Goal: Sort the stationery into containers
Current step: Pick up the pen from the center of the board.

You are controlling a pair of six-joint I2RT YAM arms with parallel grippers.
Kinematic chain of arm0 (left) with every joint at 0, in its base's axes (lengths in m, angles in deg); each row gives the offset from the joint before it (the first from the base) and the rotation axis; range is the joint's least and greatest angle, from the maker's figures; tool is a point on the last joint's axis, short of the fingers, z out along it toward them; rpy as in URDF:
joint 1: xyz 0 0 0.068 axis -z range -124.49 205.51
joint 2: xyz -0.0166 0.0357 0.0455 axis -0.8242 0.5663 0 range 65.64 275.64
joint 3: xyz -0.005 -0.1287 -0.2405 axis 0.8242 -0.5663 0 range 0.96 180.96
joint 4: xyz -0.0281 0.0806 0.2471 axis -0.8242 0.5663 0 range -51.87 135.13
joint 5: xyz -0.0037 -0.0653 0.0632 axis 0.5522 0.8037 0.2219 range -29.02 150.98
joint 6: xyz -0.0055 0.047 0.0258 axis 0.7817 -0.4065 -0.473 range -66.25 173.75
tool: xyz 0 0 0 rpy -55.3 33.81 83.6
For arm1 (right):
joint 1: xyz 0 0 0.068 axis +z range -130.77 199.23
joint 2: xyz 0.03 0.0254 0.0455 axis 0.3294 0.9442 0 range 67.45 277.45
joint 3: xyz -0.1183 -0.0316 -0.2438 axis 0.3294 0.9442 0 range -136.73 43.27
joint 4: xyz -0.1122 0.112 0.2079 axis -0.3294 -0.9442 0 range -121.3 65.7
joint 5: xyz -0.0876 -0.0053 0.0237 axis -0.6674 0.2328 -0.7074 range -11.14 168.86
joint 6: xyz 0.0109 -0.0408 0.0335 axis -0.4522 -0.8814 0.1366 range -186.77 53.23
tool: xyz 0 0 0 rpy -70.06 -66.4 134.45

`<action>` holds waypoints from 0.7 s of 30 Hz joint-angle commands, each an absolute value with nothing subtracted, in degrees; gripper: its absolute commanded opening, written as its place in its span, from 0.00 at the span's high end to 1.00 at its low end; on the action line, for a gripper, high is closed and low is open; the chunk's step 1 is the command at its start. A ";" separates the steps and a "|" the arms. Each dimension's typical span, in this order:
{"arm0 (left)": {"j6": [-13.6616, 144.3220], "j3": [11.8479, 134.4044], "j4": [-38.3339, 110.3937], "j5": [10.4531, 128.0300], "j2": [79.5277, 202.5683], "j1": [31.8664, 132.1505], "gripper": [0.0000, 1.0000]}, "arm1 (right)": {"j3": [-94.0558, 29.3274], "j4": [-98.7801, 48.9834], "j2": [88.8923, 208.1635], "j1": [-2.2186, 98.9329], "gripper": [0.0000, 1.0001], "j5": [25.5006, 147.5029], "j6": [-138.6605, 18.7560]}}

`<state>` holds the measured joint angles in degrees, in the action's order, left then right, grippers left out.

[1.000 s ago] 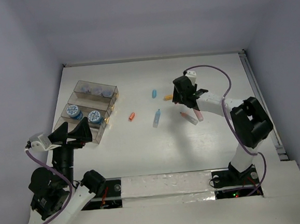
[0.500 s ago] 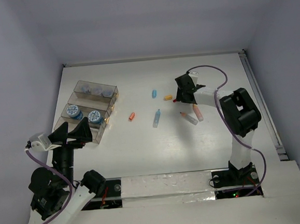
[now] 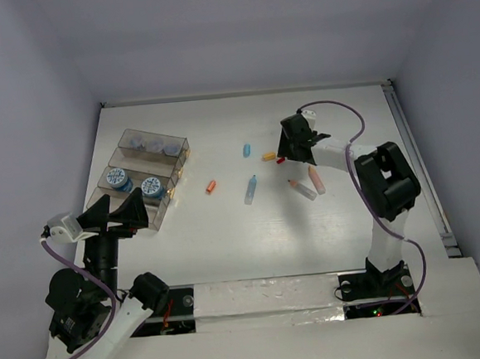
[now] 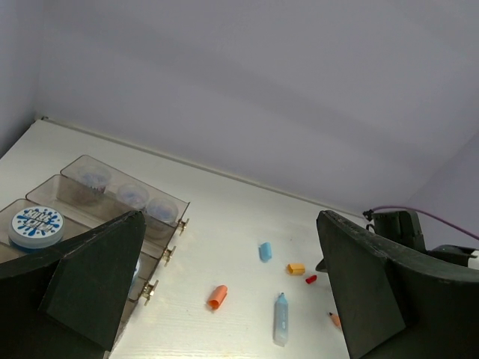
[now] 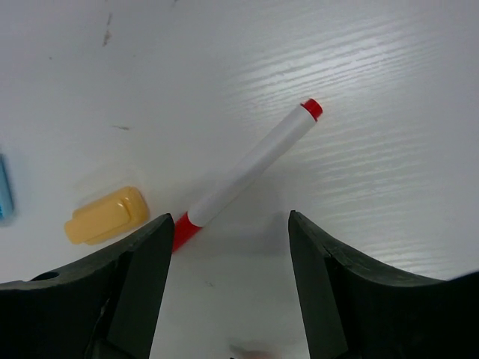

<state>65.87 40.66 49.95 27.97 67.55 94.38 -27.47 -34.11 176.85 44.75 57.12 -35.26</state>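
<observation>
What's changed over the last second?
The right gripper came down over the red-capped pen, its elbow drawing in; jaws open, nothing gripped. The left gripper, open, the loose markers and the containers stayed put.

The containers sit on the table, left of the scattered stationery.

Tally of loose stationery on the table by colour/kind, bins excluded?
Blue: 2 (short blue piece, long blue marker)
Yellow: 1 (yellow piece)
Orange: 1 (orange marker)
Pink: 1 (pink marker)
Thin pens: 2 (pen beside yellow piece, pen beside pink marker)
Total: 7
</observation>
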 commanded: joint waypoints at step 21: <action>65.35 40.51 47.19 28.64 67.58 94.01 0.01 | -40.22 -43.46 186.88 44.10 0.58 55.66 -38.20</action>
<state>65.85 40.66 49.93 27.99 67.53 94.36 -37.81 -40.77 185.31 44.31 56.23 -36.90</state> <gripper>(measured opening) 0.990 0.383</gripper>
